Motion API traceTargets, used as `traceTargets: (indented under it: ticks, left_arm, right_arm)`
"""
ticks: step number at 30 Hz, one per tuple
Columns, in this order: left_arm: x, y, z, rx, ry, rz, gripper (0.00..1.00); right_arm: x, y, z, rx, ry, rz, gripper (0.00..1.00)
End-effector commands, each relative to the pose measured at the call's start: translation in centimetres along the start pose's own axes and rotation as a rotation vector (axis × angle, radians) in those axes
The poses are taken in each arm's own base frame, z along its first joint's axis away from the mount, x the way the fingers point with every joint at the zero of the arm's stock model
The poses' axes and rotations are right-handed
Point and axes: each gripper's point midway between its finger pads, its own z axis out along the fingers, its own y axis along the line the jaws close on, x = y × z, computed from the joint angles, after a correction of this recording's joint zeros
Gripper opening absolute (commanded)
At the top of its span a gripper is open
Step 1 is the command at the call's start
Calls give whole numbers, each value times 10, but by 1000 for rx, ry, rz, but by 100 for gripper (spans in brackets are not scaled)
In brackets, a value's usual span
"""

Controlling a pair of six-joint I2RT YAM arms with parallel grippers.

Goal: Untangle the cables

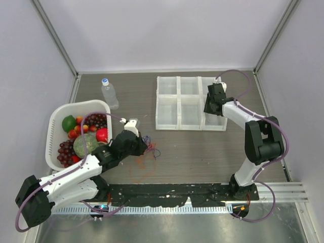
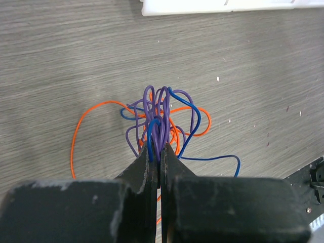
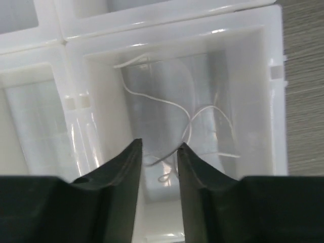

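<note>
**Left claw clamped on the tangle, right claw part-open over the tray**

- Counter (image 1: pixel 202 152): grey wood grain, under both claws.
- White compartment tray (image 1: pixel 167 127): directly beneath the right claw (image 3: pixel 159 144), just beyond and to the right of the left claw (image 2: pixel 158 147).
- Basket (image 1: pixel 54 126) of fruit: close behind and left of the left claw.
- Bottle (image 1: pixel 109 94): upright, beyond the left claw, near the basket's far corner.
- Left claw: jaws pressed together, pinching purple and blue strands right at the tips.
- Right claw: jaws apart by a modest gap, nothing between them.
- Cables (image 2: pixel 161 109): purple, blue and orange loops bunched just ahead of the left claw's tips, held up off the counter.
- Orange cable (image 2: pixel 73 139): sweeps out wide to that claw's left.
- Blue cable (image 2: pixel 217 158): trails off to its right.
- White cable (image 3: pixel 172 104): loose in the compartment below the right claw. One end is near the right fingertip; I cannot tell whether they touch.
</note>
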Motion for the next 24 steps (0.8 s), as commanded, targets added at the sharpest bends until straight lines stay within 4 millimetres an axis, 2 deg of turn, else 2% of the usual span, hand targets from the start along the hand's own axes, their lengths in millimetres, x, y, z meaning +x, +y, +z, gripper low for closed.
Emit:
traceTargets:
  ticks: [1,4,5,6,7,8,9,10,11,12,14,15,16,17,18,19,20,21,24]
  left_arm:
    - [-20,-25,-2,95,-42,6,0]
    - [-16,-25,1,94,-21,11,0]
    - [-16,-26,2,97,-17,11,0]
    - [-14,-27,4,101,-10,13,0]
    - [-14,-29,6,108,-7,13,0]
    - [-11,-32,8,117,9,17,0]
    - [-9,-34,10,126,23,21,0]
    - [-7,-37,13,133,39,23,0]
    - [-3,-39,16,142,69,25,0]
    - [0,-43,17,153,92,26,0]
    - [8,-53,20,190,155,30,5]
    - [11,-55,22,196,177,28,13]
    - [14,-56,24,204,193,25,20]
    - [16,-58,25,212,201,17,29]
    - [17,-59,26,222,199,5,35]
    - [19,-60,25,230,199,1,39]
    - [19,-60,25,237,196,-10,45]
    - [18,-61,24,242,187,-14,48]
    - [21,-55,25,217,192,-19,54]
  right_arm:
    - [-46,8,-50,-66,-138,2,44]
    - [-52,2,-89,-78,-171,10,52]
    - [-47,2,-96,-85,-170,6,52]
    - [-49,4,-113,-113,-199,12,60]
    - [-37,5,-114,-127,-182,6,62]
    - [-35,10,-130,-158,-199,8,62]
    - [-20,14,-131,-184,-172,8,62]
    - [-15,22,-143,-233,-189,4,62]
    - [5,32,-144,-287,-145,-8,62]
    - [12,49,-156,-367,-157,-3,62]
    - [57,83,-166,-551,-86,-22,61]
    - [78,107,-181,-674,-42,-28,61]
    - [94,118,-184,-745,-37,-23,61]
    - [105,143,-203,-865,-38,-47,61]
    - [123,146,-201,-880,-18,-68,61]
    - [142,162,-212,-930,-6,-121,61]
    - [150,163,-208,-903,-13,-137,61]
    - [166,172,-216,-925,0,-176,61]
    - [191,177,-220,-943,0,-189,60]
